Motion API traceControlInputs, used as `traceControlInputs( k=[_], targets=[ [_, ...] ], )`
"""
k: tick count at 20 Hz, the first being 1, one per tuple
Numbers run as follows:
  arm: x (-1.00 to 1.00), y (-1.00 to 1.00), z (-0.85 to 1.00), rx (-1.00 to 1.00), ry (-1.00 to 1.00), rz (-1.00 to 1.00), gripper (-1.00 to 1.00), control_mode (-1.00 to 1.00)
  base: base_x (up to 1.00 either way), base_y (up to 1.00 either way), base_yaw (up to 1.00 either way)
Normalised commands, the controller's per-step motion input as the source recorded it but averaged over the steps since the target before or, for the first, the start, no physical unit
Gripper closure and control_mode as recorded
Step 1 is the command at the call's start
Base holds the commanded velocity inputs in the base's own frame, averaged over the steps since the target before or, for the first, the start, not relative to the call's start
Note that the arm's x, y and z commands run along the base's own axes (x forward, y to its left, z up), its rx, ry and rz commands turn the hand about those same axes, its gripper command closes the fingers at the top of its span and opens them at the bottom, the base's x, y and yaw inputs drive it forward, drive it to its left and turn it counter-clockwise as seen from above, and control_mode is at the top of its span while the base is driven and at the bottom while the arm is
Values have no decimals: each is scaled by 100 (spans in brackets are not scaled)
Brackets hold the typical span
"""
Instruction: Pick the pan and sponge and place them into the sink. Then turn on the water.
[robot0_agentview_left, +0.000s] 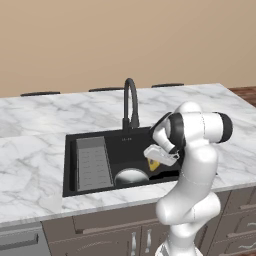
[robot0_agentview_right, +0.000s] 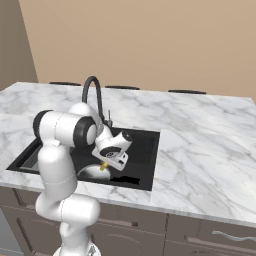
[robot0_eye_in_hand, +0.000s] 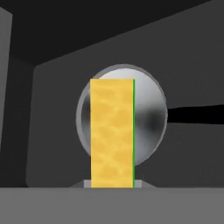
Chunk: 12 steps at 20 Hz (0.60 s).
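My gripper hangs over the right half of the black sink, shut on the yellow sponge. In the hand view the sponge stands upright between the jaws, in front of the round silver pan. The pan lies on the sink floor near the front wall, just left of the gripper, and its thin black handle points right in the hand view. From the right base view the sponge sits directly above the pan. The water is out of view.
A tall black gooseneck faucet rises behind the sink's back rim. A grey ribbed tray fills the sink's left part. Marble counter surrounds the basin, with cabinet drawers below.
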Motion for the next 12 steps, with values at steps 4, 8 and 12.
traceControlInputs(
  k=[4, 8, 12],
  targets=[
    [6, 4, -20, 5, -1, 4, 100, -100, 0, 0, 0],
    [5, 4, -20, 2, -1, 3, 100, -100, 0, 0, 0],
    [5, 4, -18, 3, -1, 3, 100, -100, 0, 0, 0]
  ],
)
